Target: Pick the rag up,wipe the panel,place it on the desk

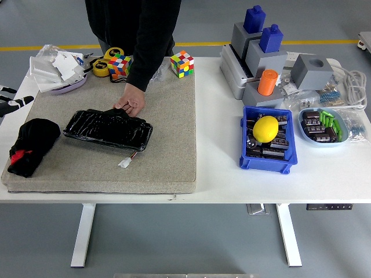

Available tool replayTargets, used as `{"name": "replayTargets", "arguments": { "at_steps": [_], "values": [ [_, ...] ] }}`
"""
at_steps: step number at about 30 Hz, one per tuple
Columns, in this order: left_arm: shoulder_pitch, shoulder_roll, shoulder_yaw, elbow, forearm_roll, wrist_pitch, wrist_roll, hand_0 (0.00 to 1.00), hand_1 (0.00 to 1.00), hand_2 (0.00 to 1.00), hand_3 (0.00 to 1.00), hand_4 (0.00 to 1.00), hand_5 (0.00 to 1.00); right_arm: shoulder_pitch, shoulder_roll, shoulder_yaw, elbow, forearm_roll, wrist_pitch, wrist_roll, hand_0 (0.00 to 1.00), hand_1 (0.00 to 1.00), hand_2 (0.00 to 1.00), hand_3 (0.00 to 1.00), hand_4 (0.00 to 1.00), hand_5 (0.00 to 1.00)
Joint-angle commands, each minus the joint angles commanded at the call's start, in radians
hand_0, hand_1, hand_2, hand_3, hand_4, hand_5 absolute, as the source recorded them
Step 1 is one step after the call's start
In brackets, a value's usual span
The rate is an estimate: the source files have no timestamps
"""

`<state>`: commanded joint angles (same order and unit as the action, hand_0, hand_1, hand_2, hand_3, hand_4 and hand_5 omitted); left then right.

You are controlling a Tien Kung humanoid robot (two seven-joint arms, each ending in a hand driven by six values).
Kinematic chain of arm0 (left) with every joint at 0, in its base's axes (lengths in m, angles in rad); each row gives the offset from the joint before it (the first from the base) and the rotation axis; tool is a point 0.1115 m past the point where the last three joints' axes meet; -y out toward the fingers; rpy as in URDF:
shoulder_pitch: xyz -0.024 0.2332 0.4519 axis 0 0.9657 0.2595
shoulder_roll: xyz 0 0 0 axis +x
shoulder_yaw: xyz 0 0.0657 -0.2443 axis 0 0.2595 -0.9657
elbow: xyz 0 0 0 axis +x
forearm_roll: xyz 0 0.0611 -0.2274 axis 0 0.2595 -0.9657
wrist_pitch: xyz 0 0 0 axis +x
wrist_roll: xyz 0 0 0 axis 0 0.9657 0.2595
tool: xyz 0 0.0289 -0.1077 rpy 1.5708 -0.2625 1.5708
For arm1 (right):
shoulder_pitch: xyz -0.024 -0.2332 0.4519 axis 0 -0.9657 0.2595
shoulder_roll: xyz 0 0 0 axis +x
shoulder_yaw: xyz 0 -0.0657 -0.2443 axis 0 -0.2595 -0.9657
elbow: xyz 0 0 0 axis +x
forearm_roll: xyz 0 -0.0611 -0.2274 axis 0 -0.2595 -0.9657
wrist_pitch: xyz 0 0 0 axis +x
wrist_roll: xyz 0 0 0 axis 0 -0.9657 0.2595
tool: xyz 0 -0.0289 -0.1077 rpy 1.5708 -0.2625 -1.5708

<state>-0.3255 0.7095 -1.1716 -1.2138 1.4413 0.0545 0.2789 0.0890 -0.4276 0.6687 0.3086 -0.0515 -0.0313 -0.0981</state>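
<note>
The black rag (32,145) lies bunched on the left end of the grey mat (168,150), with a bit of red showing at its lower left. To its right on the mat is the glossy black panel (107,130), a small white connector (125,163) trailing from its near edge. A person in a black sleeve stands at the far side, their hand (131,104) pressing the panel's far edge. A black-and-white part of my left hand (11,101) shows at the picture's left edge, above the rag and apart from it. My right arm is out of sight.
Two colour cubes (181,63), tape rolls (104,66) and a bowl of white packets (58,69) line the mat's far edge. On the right are a blue bin holding a yellow lemon (266,128), grey fixtures (261,58) and a tray of small parts (322,124).
</note>
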Motion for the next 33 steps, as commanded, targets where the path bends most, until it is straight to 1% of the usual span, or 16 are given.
{"name": "replayTargets", "arguments": {
  "at_steps": [3,5,7,8,11,16,20,27,33],
  "values": [
    [-0.002,-0.001,0.010,0.000,0.011,-0.003,0.011,0.510,0.671,0.692,0.777,0.998,0.599,0.000,0.000,-0.001,0.000,0.001,0.000,0.000,0.728,0.673,0.683,0.606,0.998,0.544],
    [-0.005,-0.005,0.021,0.003,0.026,-0.013,0.029,0.510,0.671,0.692,0.777,0.998,0.599,0.001,0.000,0.001,0.000,0.002,0.000,0.001,0.728,0.673,0.683,0.606,0.998,0.544],
    [-0.007,-0.010,0.028,0.009,0.039,-0.013,0.034,0.510,0.671,0.692,0.777,0.998,0.599,0.002,0.000,0.000,0.000,0.002,0.000,0.001,0.728,0.673,0.683,0.606,0.998,0.544],
    [-0.006,-0.013,0.031,0.011,0.050,-0.014,0.039,0.526,0.685,0.713,0.800,0.998,0.600,0.002,0.000,0.000,0.001,0.002,0.000,0.002,0.727,0.672,0.683,0.606,0.998,0.544],
    [-0.005,-0.023,0.044,0.021,0.063,-0.008,0.045,0.526,0.685,0.713,0.800,0.998,0.600,0.001,0.000,0.000,0.000,0.003,0.000,0.002,0.727,0.672,0.683,0.606,0.998,0.544],
    [0.001,-0.039,0.063,0.034,0.088,0.010,0.034,0.528,0.690,0.718,0.801,0.998,0.586,0.000,-0.001,0.000,0.000,0.005,0.001,0.002,0.727,0.672,0.683,0.606,0.998,0.545],
    [0.002,-0.055,0.072,0.051,0.112,0.034,0.023,0.528,0.695,0.731,0.813,0.998,0.579,-0.001,-0.003,0.005,0.001,0.004,0.000,0.003,0.727,0.672,0.682,0.606,0.998,0.545],
    [0.001,-0.066,0.089,0.077,0.142,0.054,0.018,0.536,0.700,0.742,0.816,0.998,0.568,-0.004,-0.003,0.009,0.002,0.006,0.001,0.004,0.728,0.672,0.682,0.606,0.998,0.546],
    [0.001,-0.075,0.103,0.099,0.149,0.055,0.016,0.544,0.703,0.747,0.820,0.998,0.566,-0.010,-0.004,0.018,0.002,0.005,0.001,0.003,0.727,0.672,0.682,0.607,0.998,0.547]
  ]
}}
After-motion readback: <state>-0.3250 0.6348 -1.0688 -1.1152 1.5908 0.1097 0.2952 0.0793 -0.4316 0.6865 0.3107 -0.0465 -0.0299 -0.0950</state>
